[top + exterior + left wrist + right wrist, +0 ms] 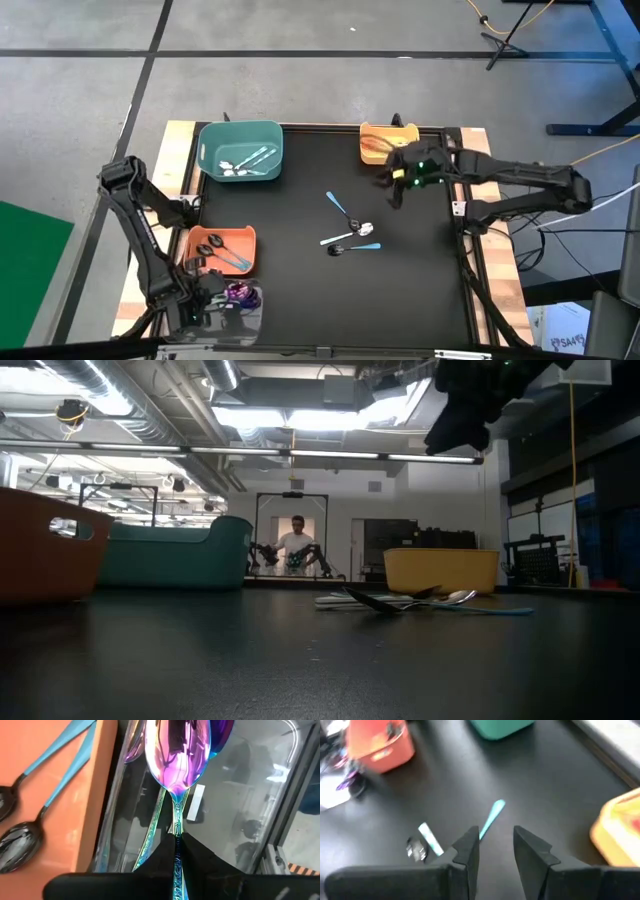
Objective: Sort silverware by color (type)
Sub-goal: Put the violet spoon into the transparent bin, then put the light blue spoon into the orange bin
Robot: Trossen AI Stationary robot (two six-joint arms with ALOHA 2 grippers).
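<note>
On the black bench (300,290), from above: teal plastic bin (240,150) at the far left holding pale spoons, yellow plastic bin (385,142) at the far right, orange plastic bin (222,250) at the near left with black-bowled, blue-handled spoons (222,252), clear plastic bin (237,300) just beside it at the near edge. Mid-bench, a loose cluster of spoons (352,232), blue-handled and silver among them. Left claw (218,296) down at the clear bin; right claw (392,190) raised just in front of the yellow bin, above the bench and apart from the loose cluster.

At bench level: same loose spoons (420,601) lying flat ahead of the yellow bin (441,570), orange bin (45,550) and teal bin (175,555) at the left, a person (296,545) in the room behind. Right claw (465,415) hanging high, holding nothing.

Past the left wrist: left claw (177,855) clamped tight on the handle of an iridescent purple-rainbow metal spoon (177,755), bowl over the clear bin (250,815), orange bin (60,795) alongside.

Past the right wrist: right claw (496,847) with fingers (467,850) parted and empty, over a teal-blue spoon handle (491,817) on the bench.
</note>
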